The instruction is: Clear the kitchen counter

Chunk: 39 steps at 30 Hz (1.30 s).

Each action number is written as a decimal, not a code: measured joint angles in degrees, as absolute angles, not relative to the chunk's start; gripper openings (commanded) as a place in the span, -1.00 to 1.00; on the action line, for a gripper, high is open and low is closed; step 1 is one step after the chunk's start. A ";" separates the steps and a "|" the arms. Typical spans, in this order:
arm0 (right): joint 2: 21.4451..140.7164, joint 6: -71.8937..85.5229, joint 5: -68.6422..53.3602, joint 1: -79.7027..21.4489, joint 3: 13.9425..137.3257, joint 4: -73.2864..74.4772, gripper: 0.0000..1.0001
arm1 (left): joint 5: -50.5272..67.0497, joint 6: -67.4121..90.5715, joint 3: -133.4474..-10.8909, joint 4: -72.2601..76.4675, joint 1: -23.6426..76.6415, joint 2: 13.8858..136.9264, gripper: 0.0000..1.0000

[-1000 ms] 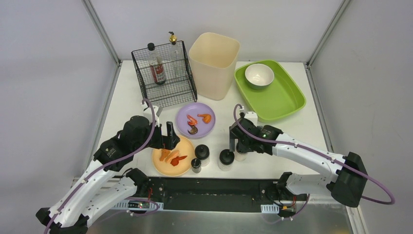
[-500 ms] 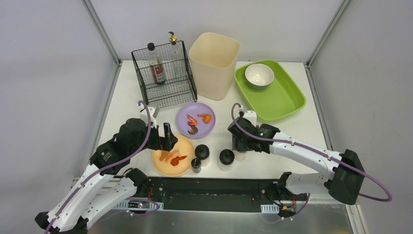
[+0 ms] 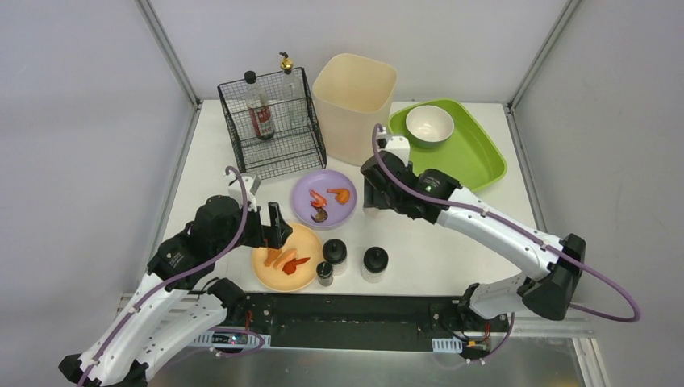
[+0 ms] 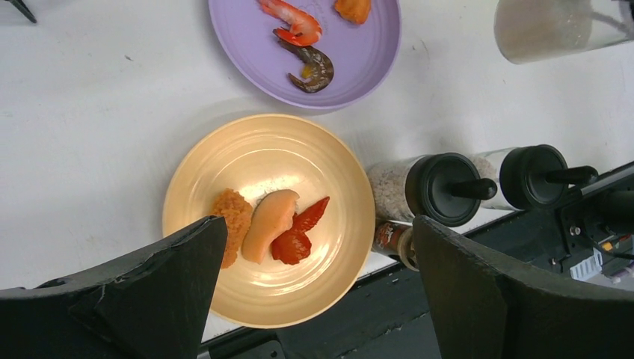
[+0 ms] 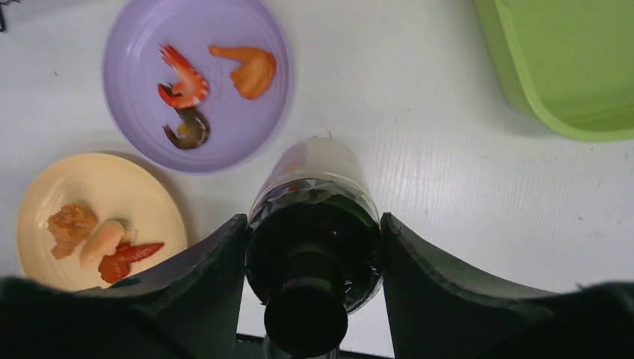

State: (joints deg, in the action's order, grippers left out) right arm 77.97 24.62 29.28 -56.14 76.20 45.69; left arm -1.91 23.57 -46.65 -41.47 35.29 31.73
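White kitchen counter [image 3: 427, 262] under grey walls, and it's a busy one. Biggest thing on it is the beige bin [image 3: 355, 105] at the back, then the green tray [image 3: 464, 157] on the right and the wire rack [image 3: 274, 129] on the left with bottles standing inside. Down front, a purple plate [image 3: 305, 193] and a yellow plate [image 3: 278, 278], both with food on them. A white bowl [image 3: 428, 123] sits in the tray, so that one looks dealt with.

Everything else looks to be waiting: both plates, two black-lidded shakers [image 3: 335, 254] side by side at the near edge, and a small spice bottle [image 3: 324, 272] just beside them. Early days, I'd say.

Now the jaws. The right gripper [image 5: 312, 239] is clamped partway closed around a glass shaker [image 5: 314, 179], fingers on either side of its black cap, seemingly lifted off the counter between purple plate and tray. The left gripper [image 4: 318, 232] hangs spread wide over the yellow plate, holding and touching nothing.
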 measured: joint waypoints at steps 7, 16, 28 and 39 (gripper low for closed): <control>87.18 19.84 29.67 -55.33 88.40 44.56 -1.00 | -2.15 23.59 -46.37 -41.54 32.45 30.24 0.97; 100.92 14.85 26.28 -53.19 105.30 40.21 -1.00 | -6.15 24.03 -46.15 -42.39 27.53 25.21 0.97; 112.66 8.91 21.98 -50.83 116.97 28.69 -1.00 | -7.27 24.71 -46.11 -42.44 23.46 23.46 0.96; 122.87 3.33 18.37 -49.58 124.20 15.35 -1.00 | -7.51 24.71 -46.11 -42.48 21.98 23.75 0.95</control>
